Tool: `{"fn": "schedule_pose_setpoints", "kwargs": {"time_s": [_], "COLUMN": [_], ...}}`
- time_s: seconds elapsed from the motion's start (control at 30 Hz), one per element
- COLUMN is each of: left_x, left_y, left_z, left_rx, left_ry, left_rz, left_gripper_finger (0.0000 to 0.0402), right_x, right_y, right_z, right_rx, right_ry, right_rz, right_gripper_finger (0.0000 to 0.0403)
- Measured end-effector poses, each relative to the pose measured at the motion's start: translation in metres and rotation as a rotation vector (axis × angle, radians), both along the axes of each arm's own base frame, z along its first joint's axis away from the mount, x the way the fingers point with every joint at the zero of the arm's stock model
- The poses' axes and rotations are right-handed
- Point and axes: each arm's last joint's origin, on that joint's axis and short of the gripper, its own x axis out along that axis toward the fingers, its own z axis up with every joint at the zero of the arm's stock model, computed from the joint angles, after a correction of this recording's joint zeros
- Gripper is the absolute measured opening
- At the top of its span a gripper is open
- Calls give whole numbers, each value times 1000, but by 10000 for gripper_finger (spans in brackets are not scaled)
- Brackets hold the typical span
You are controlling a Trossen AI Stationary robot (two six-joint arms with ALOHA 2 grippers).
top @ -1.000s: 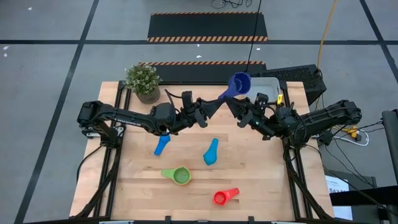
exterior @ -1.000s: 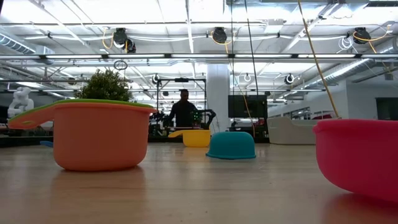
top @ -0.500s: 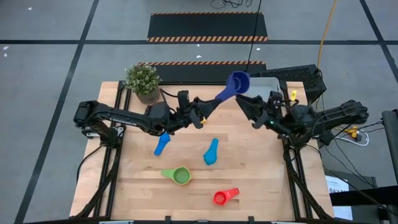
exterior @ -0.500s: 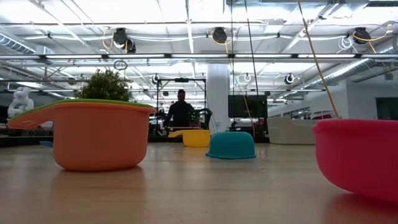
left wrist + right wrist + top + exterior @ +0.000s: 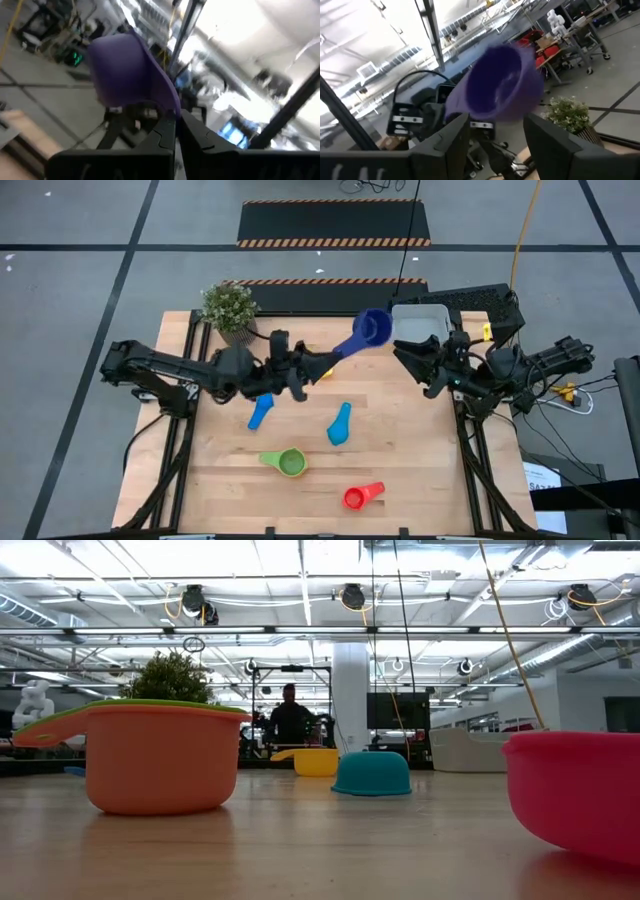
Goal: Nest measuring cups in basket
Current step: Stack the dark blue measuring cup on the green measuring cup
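A dark blue measuring cup (image 5: pixel 373 328) hangs in the air just left of the light-grey basket (image 5: pixel 420 322), with my left gripper (image 5: pixel 322 363) shut on it. My right gripper (image 5: pixel 412 365) stands open, a little to the right of the cup and apart from it; the right wrist view shows the cup (image 5: pixel 501 85) beyond the open fingers. On the table rest two light blue cups (image 5: pixel 260 412) (image 5: pixel 340 424), a green cup (image 5: pixel 289 463) and a red cup (image 5: pixel 360 497). A yellow cup (image 5: pixel 316 761) shows in the low view. My left gripper pinches the dark blue cup's handle (image 5: pixel 169 106) between its two fingers, near the handle's free end. The fingers come from the table's left, slanting upward, along the handle. The cup is lifted clear of the table, its bowl (image 5: pixel 373 328) beyond the fingertips and tilted.
A potted plant (image 5: pixel 230 310) stands at the far left corner. In the low view an orange cup with a green rim (image 5: pixel 150 755) stands close by, and a person stands in the room behind the table. Bare wood lies between the scattered cups and the right edge.
My right gripper has come away from the dark blue cup's handle and drawn back toward the table's right edge. My left gripper has moved toward the left edge with the cup, whose bowl has shifted a little left, away from the basket.
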Motion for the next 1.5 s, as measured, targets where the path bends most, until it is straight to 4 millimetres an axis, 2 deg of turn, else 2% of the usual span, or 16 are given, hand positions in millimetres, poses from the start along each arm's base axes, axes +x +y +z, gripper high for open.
{"fn": "schedule_pose_setpoints", "kwargs": {"time_s": [0.27,0.47,0.77,1.0,1.23,1.5], "left_x": [-23,-41,-65,-82,-103,-134], "left_y": [-29,-60,-108,-134,-134,-109], "left_z": [10,10,0,-17,-23,-19], "left_rx": [25,28,-51,-147,-207,-211], "left_ry": [41,93,207,388,537,598], "left_rz": [-98,-213,-411,-513,-534,-525], "left_gripper_finger": [6,7,7,7,7,7], "right_x": [-21,-35,-43,-43,-40,-38], "right_y": [-4,-9,-12,-12,-10,-3], "right_z": [2,-2,-2,-2,-4,-9], "right_rx": [-34,-23,19,18,3,-8], "right_ry": [42,92,90,92,105,118], "right_rz": [13,28,40,40,76,133], "right_gripper_finger": [180,180,180,180,180,180]}}
